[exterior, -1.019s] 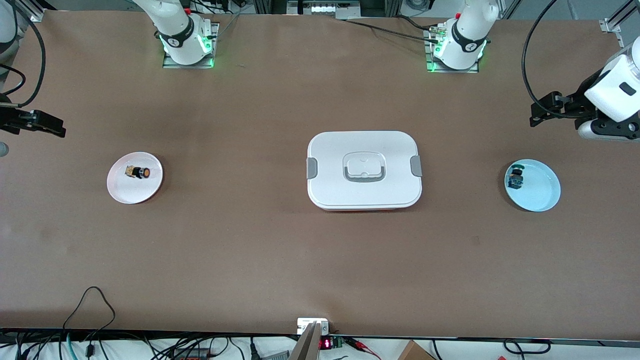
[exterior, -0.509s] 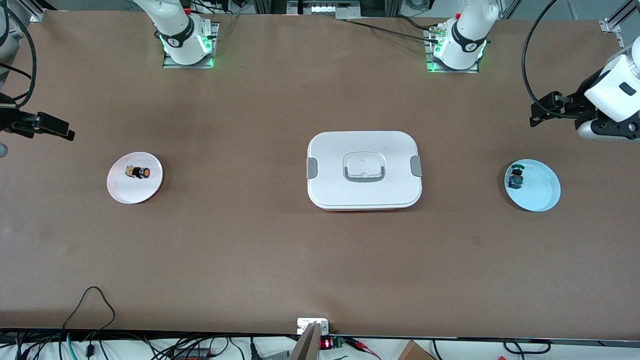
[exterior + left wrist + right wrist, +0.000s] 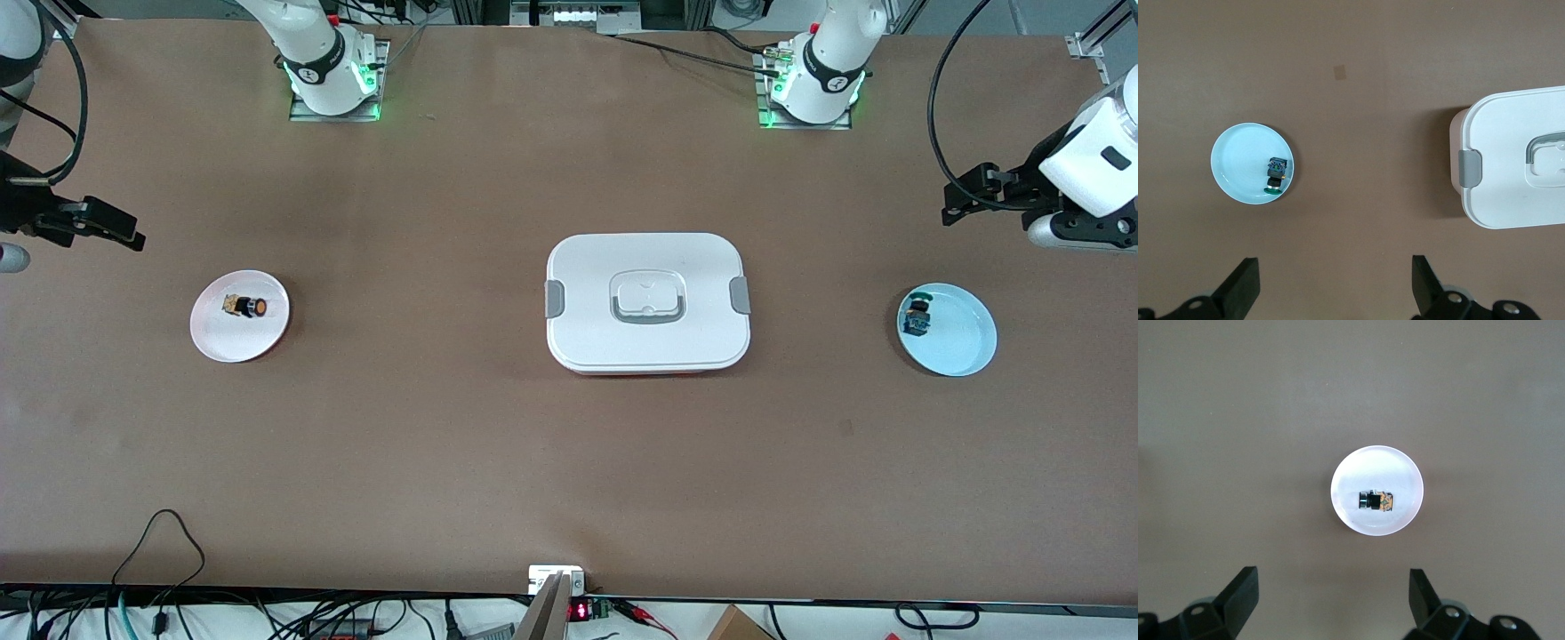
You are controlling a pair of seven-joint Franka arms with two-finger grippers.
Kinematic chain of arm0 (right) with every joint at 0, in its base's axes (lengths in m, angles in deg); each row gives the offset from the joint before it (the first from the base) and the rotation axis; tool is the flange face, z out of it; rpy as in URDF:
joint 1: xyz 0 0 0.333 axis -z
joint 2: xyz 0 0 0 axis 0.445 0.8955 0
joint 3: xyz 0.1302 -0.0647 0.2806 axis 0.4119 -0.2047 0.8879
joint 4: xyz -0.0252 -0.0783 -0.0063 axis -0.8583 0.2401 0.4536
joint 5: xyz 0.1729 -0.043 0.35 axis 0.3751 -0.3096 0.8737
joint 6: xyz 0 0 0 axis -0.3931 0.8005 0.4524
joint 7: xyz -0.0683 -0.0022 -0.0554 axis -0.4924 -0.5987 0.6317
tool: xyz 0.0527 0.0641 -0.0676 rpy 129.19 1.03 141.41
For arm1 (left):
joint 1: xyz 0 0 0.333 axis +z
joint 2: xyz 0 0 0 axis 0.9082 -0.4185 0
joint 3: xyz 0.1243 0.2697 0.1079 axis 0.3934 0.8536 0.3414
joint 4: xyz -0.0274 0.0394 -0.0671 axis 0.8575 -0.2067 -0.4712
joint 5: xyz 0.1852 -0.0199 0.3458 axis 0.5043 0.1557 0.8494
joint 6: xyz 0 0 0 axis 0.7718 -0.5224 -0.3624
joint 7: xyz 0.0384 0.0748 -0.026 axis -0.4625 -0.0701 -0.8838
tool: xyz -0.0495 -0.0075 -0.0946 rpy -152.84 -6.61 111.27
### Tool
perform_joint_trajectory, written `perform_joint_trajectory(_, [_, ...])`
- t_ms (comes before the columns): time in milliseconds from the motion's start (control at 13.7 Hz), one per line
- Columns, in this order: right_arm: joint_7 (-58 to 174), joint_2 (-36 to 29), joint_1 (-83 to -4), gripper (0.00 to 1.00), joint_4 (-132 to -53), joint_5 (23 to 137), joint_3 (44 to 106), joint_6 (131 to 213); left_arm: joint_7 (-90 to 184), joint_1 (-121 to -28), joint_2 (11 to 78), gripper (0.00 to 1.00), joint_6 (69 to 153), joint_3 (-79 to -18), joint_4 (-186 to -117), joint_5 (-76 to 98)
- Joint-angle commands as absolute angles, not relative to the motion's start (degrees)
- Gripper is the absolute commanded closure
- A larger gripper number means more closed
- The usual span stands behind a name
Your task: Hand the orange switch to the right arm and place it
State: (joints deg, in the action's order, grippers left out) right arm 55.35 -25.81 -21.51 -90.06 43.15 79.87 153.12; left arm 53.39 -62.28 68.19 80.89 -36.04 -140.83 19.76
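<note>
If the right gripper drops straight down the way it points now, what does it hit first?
Probably bare table. The open right gripper points down beside the white plate holding the orange switch, though depth is unclear.

The orange switch lies on its side on a pale pink plate toward the right arm's end of the table. A closed white box sits mid-table. A blue switch rests on a light blue plate toward the left arm's end. Both grippers, right gripper and left gripper, hang over the 2 end edges.
</note>
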Motion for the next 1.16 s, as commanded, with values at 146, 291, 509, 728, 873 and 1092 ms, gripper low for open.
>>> perform_joint_trajectory(146, [55.51,-26.33,-21.15,0.00,-84.37,42.98,80.21,147.17,52.67,-62.27,67.40,0.00,79.89,-36.41,-139.04,21.52])
perform_joint_trajectory(291, [54.99,-26.33,-21.94,0.00,-84.19,43.33,80.30,147.33,52.67,-62.27,67.40,0.00,79.89,-36.41,-139.04,21.52])
perform_joint_trajectory(509, [54.81,-25.89,-22.64,0.00,-83.05,43.42,80.30,146.89,52.67,-62.27,67.40,0.00,79.89,-36.41,-139.04,21.52])
perform_joint_trajectory(728, [54.81,-25.89,-22.56,0.00,-82.87,42.98,80.21,146.89,52.67,-62.27,67.40,0.00,79.89,-36.41,-139.04,21.52])
perform_joint_trajectory(873, [54.81,-25.89,-22.64,0.00,-82.35,42.81,80.21,146.72,52.67,-62.27,67.40,0.00,79.89,-36.41,-139.04,21.52])
perform_joint_trajectory(1092, [54.81,-25.89,-23.60,0.00,-82.35,43.16,80.30,146.63,52.67,-62.18,67.40,0.00,79.89,-36.41,-139.04,21.44])
